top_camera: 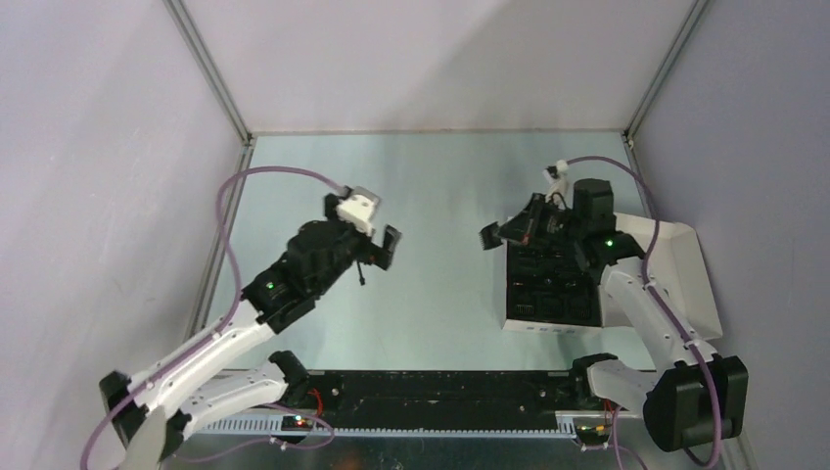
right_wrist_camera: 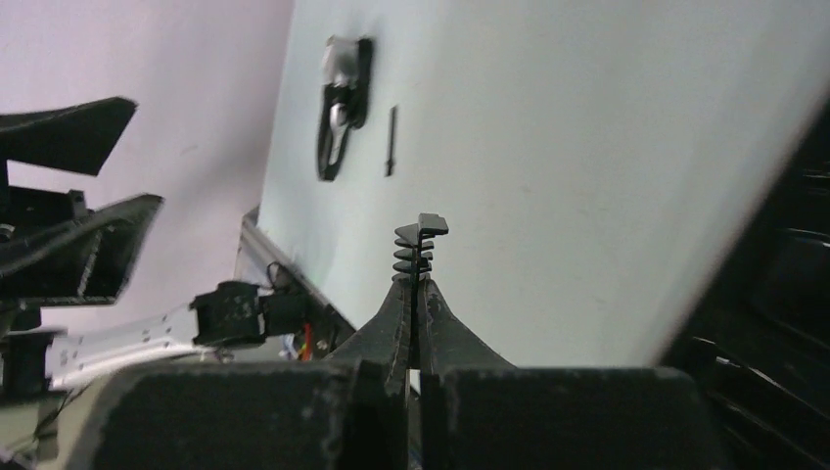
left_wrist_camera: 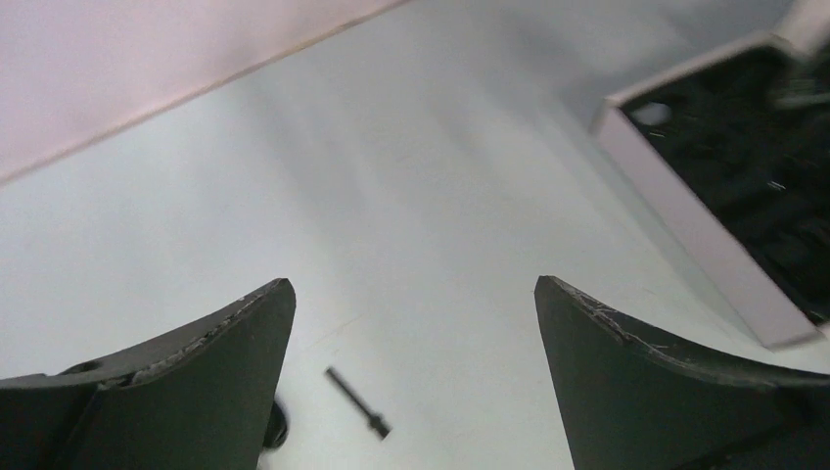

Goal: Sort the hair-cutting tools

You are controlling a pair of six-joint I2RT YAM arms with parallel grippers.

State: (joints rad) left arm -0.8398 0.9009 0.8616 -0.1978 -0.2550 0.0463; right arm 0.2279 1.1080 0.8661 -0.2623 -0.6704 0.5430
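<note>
My left gripper (top_camera: 372,237) is open and empty above the table's left middle; its fingertips (left_wrist_camera: 274,294) stand wide apart in the left wrist view. Below it lies the thin stick-like brush (left_wrist_camera: 357,401), which also shows in the top view (top_camera: 362,279). The elongated black clipper body with a silvery tip (right_wrist_camera: 343,108) lies beside the brush (right_wrist_camera: 391,142) in the right wrist view; in the top view it is hidden under my left arm. My right gripper (right_wrist_camera: 419,284) is shut on a small black toothed comb attachment (right_wrist_camera: 421,240), held above the table left of the box (top_camera: 489,237).
A flat white box with a black insert (top_camera: 553,289) lies at the right, its open lid (top_camera: 685,274) further right. Its corner shows in the left wrist view (left_wrist_camera: 685,215). Enclosure walls and a frame rail (top_camera: 210,264) bound the table.
</note>
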